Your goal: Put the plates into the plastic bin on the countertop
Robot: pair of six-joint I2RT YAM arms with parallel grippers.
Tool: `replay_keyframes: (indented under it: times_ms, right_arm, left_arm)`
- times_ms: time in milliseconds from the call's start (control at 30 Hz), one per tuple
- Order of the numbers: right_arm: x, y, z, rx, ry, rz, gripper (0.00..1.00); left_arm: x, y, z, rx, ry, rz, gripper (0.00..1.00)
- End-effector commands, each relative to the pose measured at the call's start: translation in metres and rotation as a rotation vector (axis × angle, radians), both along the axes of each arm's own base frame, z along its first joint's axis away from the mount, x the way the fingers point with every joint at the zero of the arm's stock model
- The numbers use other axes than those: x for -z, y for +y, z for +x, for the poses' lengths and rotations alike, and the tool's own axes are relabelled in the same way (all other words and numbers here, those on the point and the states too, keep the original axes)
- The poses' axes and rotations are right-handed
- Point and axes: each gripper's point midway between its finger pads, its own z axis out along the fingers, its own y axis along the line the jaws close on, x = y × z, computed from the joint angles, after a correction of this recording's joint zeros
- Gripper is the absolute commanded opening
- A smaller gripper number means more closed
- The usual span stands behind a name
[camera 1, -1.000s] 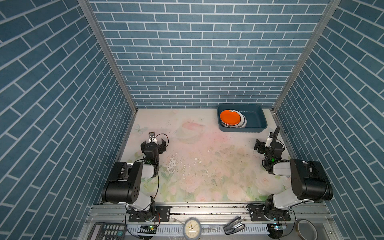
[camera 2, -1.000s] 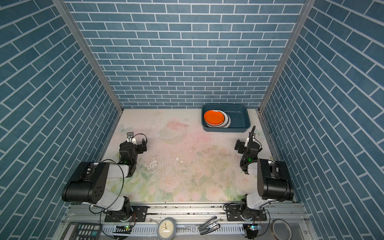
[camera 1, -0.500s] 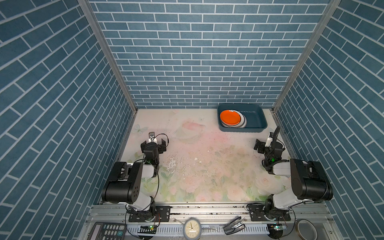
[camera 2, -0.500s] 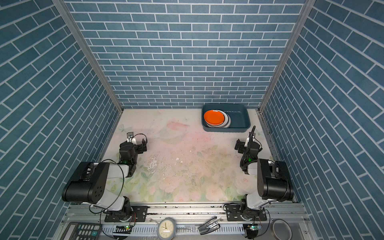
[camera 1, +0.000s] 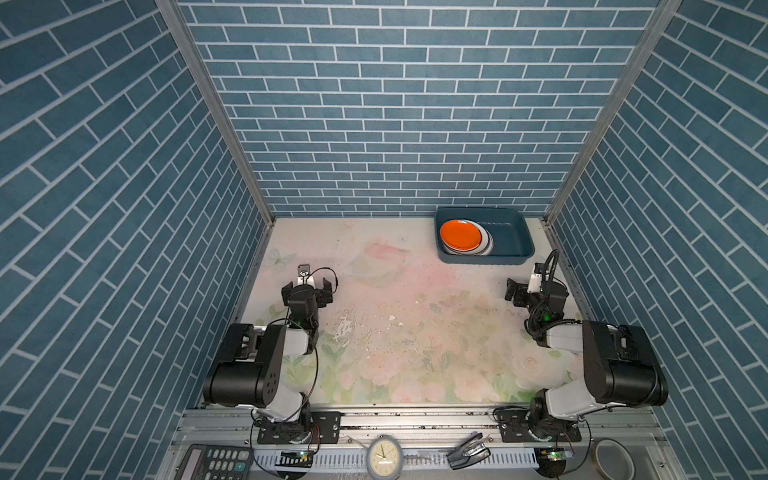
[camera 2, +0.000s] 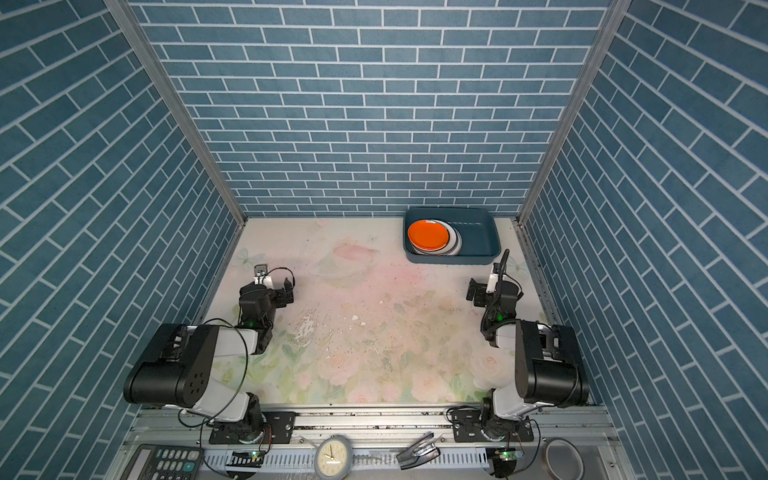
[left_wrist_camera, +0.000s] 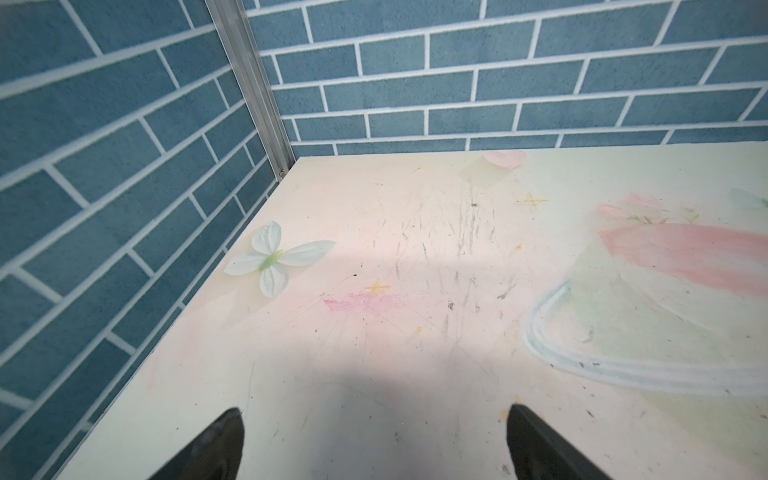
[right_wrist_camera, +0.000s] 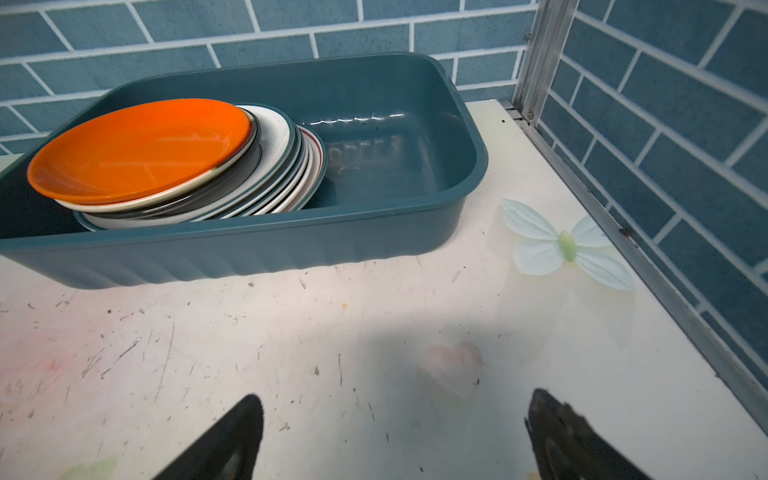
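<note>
Toward the left side of the desk [camera 1: 415, 332] in both top views: left tool [camera 1: 307, 287], folded low near its own arm base, aimed at the back wall, released, jaws spread wide with nothing between them. From the left wrist view: left tool [left_wrist_camera: 374, 415] over scuffed desk [left_wrist_camera: 415, 257], dark fingertips [left_wrist_camera: 226, 432] well apart, a pale printed butterfly [left_wrist_camera: 274, 259] ahead near the corner of the blue brick walls. On the metal rail in front of that arm: calculator [camera 1: 216, 461]. Just right of the left arm: chipped patch [camera 1: 345, 328] in the faded print of pink roses and green leaves. Further right on the rail: small round clock [camera 1: 384, 457], then a black stapler [camera 1: 467, 449]. At the back right corner of the desk, close against the back wall: dark teal bin [camera 1: 486, 258], sitting flat. Inside its left half: plates [camera 1: 461, 235] in one overlapping pile, orange on top, black under it, white ones with teal rims fanned out to the right. Closer in the right wrist view: bin [right_wrist_camera: 249, 253], plates [right_wrist_camera: 141, 145] leaning slightly. Near the front of the bin, apart from it, by the right wall: right tool [camera 1: 536, 293], released, gripping nothing, fingertips [right_wrist_camera: 245, 428] wide apart over bare desk [right_wrist_camera: 291, 353]. At the far right end of the rail: round grey container [camera 1: 598, 449].
</note>
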Motion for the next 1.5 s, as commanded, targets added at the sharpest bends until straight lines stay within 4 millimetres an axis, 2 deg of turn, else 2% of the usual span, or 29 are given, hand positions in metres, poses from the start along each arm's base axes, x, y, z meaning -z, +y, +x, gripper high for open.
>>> replay_keyframes:
  times_ms: [0, 333, 467, 600, 633, 800, 967, 1467]
  right_arm:
    - [0.000, -0.007, 0.001, 0.028, -0.020, -0.029, 0.99]
    - [-0.003, -0.008, -0.001, 0.041, -0.036, -0.035, 0.99]
    - [-0.016, -0.025, -0.011, 0.149, -0.065, -0.043, 0.99]
    - [0.000, -0.025, -0.007, 0.148, -0.033, -0.038, 0.99]
    - [-0.003, -0.026, -0.004, 0.157, -0.035, -0.039, 0.99]
    - [-0.003, -0.023, -0.005, 0.137, -0.046, -0.039, 0.99]
    - [-0.002, -0.010, -0.002, 0.057, -0.040, -0.038, 0.99]
    - [0.000, -0.014, -0.001, 0.078, -0.025, -0.041, 0.99]
  left_arm:
    - [0.000, -0.001, 0.003, 0.003, 0.017, 0.015, 1.00]
    - [0.000, -0.001, 0.003, 0.003, 0.010, 0.015, 1.00]
    - [0.000, -0.001, 0.003, 0.003, 0.010, 0.017, 1.00]
    - [0.000, -0.001, 0.003, 0.002, 0.010, 0.015, 0.99]
    - [0.000, -0.001, 0.003, 0.002, 0.010, 0.014, 1.00]
    - [0.000, -0.001, 0.003, 0.003, 0.011, 0.015, 1.00]
    - [0.000, -0.001, 0.003, 0.003, 0.011, 0.015, 1.00]
    - [0.000, -0.001, 0.003, 0.004, 0.009, 0.016, 0.99]
